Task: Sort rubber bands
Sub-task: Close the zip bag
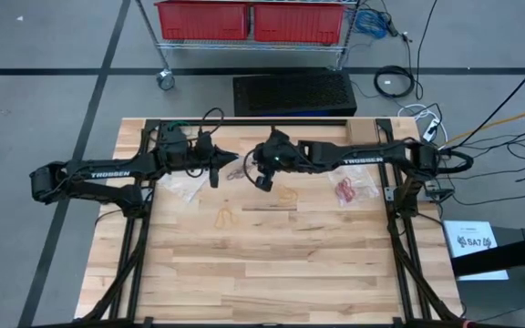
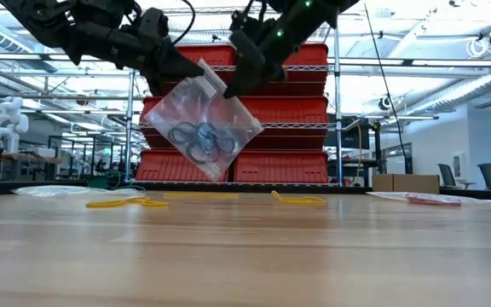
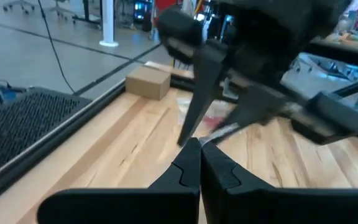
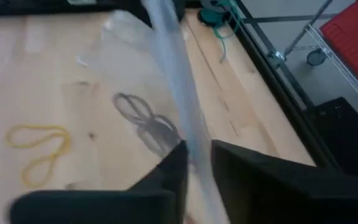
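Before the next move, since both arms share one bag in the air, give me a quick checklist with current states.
1. Left gripper shut on the clear bag: ok.
2. Right gripper closed on the bag's edge: not yet, the plastic runs between its fingers.
3. Bag clear of the table: ok, it hangs above it in the low view.
4. Black rubber bands inside the bag: ok, bunched low.
5. Bag mouth open for loading: cannot tell.
6. Yellow rubber bands sorted: not ok, loose on the table.
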You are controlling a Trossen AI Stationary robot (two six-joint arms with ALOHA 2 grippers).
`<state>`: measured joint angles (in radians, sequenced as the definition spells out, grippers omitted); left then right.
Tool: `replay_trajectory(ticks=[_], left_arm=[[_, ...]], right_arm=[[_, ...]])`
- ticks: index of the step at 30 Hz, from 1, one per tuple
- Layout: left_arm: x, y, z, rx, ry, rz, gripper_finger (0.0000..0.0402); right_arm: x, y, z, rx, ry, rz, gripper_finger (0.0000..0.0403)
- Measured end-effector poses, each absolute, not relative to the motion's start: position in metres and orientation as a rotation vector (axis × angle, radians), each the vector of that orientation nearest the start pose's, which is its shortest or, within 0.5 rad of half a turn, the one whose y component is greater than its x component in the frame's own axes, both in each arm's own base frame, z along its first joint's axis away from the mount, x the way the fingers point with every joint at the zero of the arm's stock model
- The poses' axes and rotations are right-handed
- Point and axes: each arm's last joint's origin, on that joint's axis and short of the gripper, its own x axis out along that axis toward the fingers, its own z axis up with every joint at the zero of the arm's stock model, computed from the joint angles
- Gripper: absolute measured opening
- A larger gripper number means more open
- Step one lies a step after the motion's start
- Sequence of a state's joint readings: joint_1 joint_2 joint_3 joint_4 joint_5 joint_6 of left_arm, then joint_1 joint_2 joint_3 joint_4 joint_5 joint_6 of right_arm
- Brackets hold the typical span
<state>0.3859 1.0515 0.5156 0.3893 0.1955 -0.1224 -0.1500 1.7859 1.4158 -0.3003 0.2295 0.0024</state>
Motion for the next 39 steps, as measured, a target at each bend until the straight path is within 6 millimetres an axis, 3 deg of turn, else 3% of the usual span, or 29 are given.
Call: replay_trajectory(ticks=[3,8,13,21,27,34,39], left_arm=[[0.211,0.080,0.245,-0.167,0.135,0.201,0.0000],[0.211,0.080,0.244,-0.187,0.138,0.234,0.0014],[0.210,0.082,0.245,-0.180,0.126,0.278,0.0048],[0.211,0.079,0.240,-0.200,0.179,0.235,0.0110],[0.207,0.080,0.228,-0.215,0.301,0.324,0.0133],[0.200,0.080,0.213,-0.224,0.461,0.441,0.0134],[0.190,0.079,0.198,-0.240,0.644,0.528,0.0128]], right_arm=[[0.395,-0.072,0.266,-0.065,0.698,-0.366,0.0008],[0.385,-0.089,0.268,-0.067,0.762,-0.360,0.0002],[0.361,-0.120,0.254,0.094,0.945,-0.392,0.0001],[0.320,-0.177,0.240,0.318,1.062,-0.602,0.0001],[0.278,-0.212,0.210,0.530,1.131,-0.788,0.0000],[0.237,-0.220,0.165,0.672,1.219,-0.942,0.0000],[0.226,-0.218,0.154,0.656,1.226,-0.973,0.0000]])
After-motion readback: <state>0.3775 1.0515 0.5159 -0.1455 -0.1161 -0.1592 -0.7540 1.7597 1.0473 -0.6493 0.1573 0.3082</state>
